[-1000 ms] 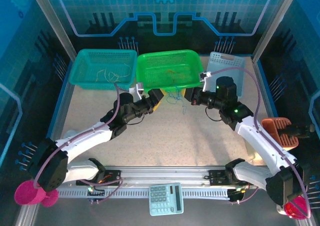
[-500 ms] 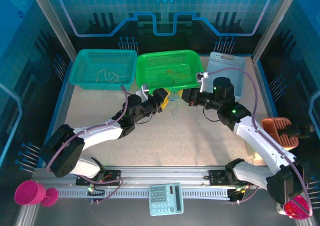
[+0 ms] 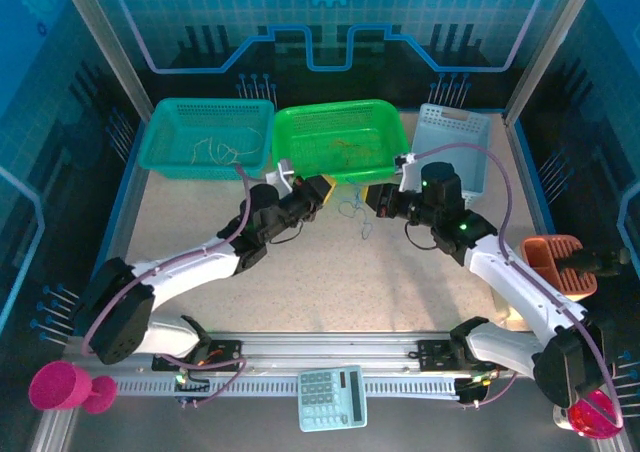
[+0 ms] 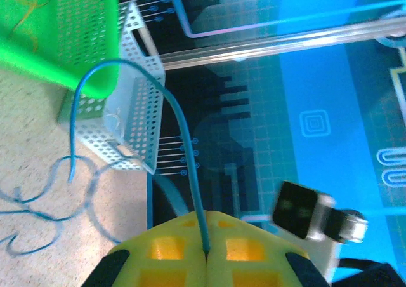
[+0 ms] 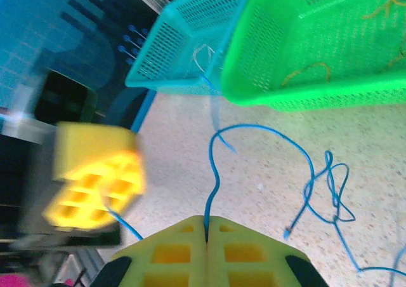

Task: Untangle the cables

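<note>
1. left gripper: yellow fingers pressed together, pinching one strand of the blue cables right at the tips.
2. right gripper: pressed together as well, pinching another blue strand at the tips; faces the left gripper across a short gap.
3. from the left pinch, seen by the left wrist camera: rises straight away from the fingertips, arcs over to the left, then drops with the free end pointing down at the table.
4. from the right pinch, seen by the right wrist camera: runs up from the fingertips, bends right in an arch, then falls into a loose knot of loops hanging above the table, to the right of the fingers.
5. from above: blue bundle between the two grippers, stretched more near-to-far than side-to-side.
6. elsewhere: orange cables curled in the green basket; white cables in the teal basket.
7. edges: near rim of the green basket just behind both grippers and the bundle; teal basket touching it on the left; pale blue basket behind the right arm.
8. room to move: wide open tabletop on the near side of the bundle, reaching back toward the arm bases; tight on the far side, against the basket rims.
</note>
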Motion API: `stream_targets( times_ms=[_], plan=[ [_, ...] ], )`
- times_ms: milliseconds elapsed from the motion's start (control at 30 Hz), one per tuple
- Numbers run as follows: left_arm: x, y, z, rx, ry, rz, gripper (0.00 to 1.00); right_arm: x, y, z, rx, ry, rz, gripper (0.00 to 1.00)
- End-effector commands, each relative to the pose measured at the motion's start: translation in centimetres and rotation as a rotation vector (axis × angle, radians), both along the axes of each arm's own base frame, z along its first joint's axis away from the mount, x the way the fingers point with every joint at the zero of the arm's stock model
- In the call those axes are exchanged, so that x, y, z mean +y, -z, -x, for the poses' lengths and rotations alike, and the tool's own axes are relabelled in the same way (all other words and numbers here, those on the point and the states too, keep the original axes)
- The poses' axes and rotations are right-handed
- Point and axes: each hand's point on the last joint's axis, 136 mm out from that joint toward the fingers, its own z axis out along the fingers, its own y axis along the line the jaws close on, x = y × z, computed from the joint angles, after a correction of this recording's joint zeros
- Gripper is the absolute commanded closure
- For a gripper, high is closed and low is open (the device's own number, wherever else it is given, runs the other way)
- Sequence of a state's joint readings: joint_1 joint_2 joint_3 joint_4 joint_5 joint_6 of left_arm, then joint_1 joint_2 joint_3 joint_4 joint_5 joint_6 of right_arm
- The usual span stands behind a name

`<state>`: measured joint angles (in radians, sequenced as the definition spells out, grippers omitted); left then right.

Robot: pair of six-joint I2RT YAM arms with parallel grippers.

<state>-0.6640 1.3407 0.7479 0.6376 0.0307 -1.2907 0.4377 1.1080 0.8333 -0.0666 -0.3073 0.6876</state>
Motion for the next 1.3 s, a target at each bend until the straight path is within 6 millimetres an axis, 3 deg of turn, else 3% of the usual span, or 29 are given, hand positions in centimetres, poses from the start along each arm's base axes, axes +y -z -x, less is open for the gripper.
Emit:
stream_targets(
  times_ms=[0, 67, 100, 267, 567, 800, 933, 1000, 1067, 1167, 1233, 1267],
  plan=[
    [-0.5, -4.3, 0.8, -0.124, 0.059, -0.095, 1.0, -0.9, 3.1, -0.4, 0.028, 0.028, 0.085, 0.77],
    [-1.2, -5.5, 1.1, -0.152, 0.103, -0.134, 1.0, -1.2, 4.2, -0.3, 0.029, 0.028, 0.11, 0.52],
    [-1.4, -6.0, 1.2, -0.164, 0.12, -0.147, 1.0, -1.3, 4.4, -0.3, 0.023, 0.025, 0.12, 0.46],
    [-2.4, -7.9, 1.5, -0.204, 0.181, -0.18, 1.0, -1.9, 4.3, 0.4, -0.056, -0.006, 0.165, 0.29],
    [-3.1, -10.6, 1.9, -0.237, 0.219, -0.169, 1.0, 0.0, 2.8, 1.7, -0.277, -0.148, 0.124, 0.2],
    [-3.5, -11.9, 2.1, -0.246, 0.232, -0.147, 1.0, 1.9, 2.2, -1.2, -0.335, -0.104, 0.102, 0.18],
    [-3.8, -12.7, 2.2, -0.253, 0.242, -0.135, 1.0, 3.4, 3.0, -3.3, -0.334, -0.086, 0.108, 0.19],
    [-4.0, -13.2, 2.3, -0.258, 0.248, -0.125, 1.0, 3.6, 4.1, -4.2, -0.322, -0.062, 0.117, 0.25],
    [-4.0, -13.8, 2.4, -0.265, 0.249, -0.118, 1.0, 3.5, 5.6, -5.0, -0.292, -0.029, 0.133, 0.43],
    [-3.5, -15.1, 2.1, -0.298, 0.229, -0.14, 1.0, 2.9, 7.9, -5.2, -0.241, -0.001, 0.153, 0.81],
    [-3.0, -16.3, 1.6, -0.335, 0.211, -0.164, 1.0, 2.4, 9.4, -4.9, -0.204, 0.008, 0.171, 0.94],
    [-2.7, -16.9, 1.0, -0.351, 0.196, -0.174, 1.0, 2.0, 10.2, -4.7, -0.186, 0.017, 0.178, 0.96]
  ],
)
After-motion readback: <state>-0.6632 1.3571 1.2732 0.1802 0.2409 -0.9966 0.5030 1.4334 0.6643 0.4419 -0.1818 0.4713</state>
